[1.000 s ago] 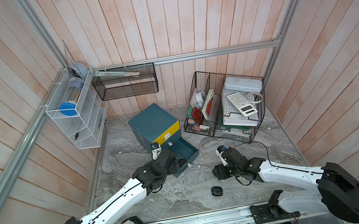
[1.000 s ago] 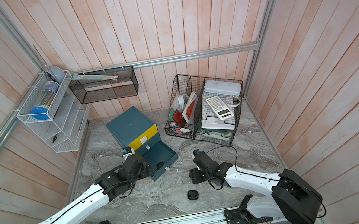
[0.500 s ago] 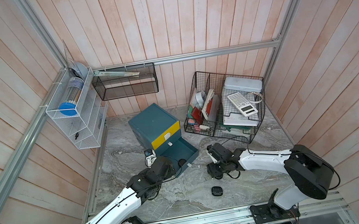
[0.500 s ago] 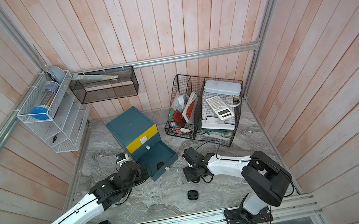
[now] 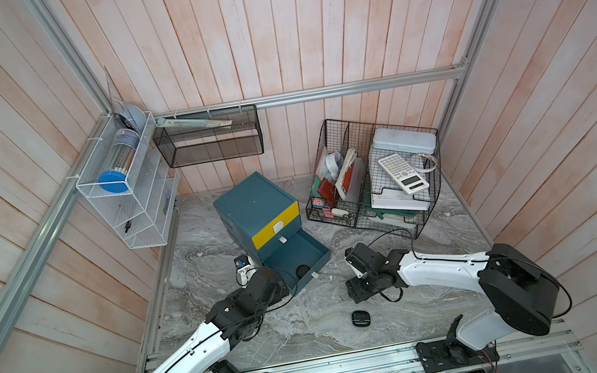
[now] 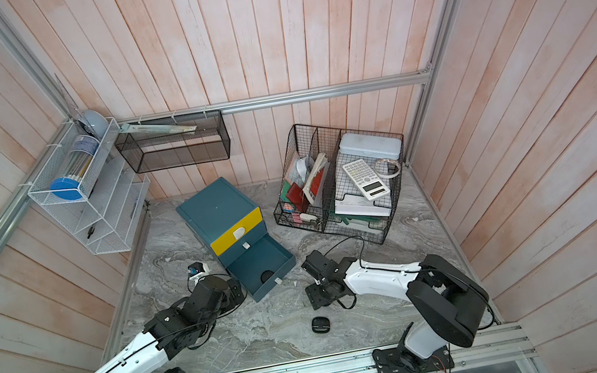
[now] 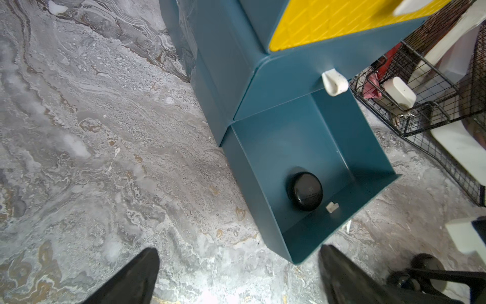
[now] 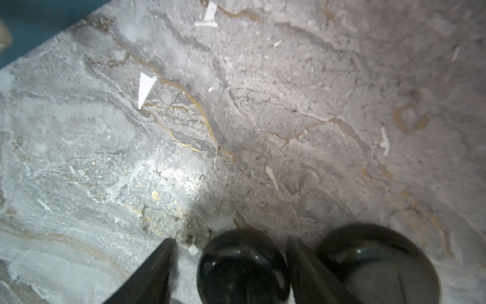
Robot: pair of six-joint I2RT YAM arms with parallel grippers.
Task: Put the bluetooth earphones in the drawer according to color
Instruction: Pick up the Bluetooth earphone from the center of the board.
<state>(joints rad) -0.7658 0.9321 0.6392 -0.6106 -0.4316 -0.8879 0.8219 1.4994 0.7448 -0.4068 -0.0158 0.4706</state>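
Note:
The teal drawer [image 5: 255,202] chest stands at mid-table with its yellow front shut and its bottom tray [image 7: 289,136] pulled out. One black earphone case [image 7: 306,190] lies in that tray, also visible in a top view [image 5: 303,270]. My left gripper [image 7: 238,252] hangs open and empty over the marble beside the tray's near corner. My right gripper [image 8: 231,240] is low over the table, open around a black case [image 8: 242,265]. One finger touches it and the other stands apart. A second black case [image 8: 378,263] lies just outside that finger. Another black case [image 5: 360,317] shows nearer the rail.
A black wire organiser [image 5: 374,187] with a calculator [image 5: 402,173] and papers stands at the back right. A white wire rack [image 5: 128,198] and a black mesh shelf [image 5: 208,141] hang on the walls. Small white scraps [image 8: 146,88] lie on the marble.
My left gripper has drawn back from the open tray toward the near left. The right arm has folded in at the elbow while its gripper stayed low at the same spot.

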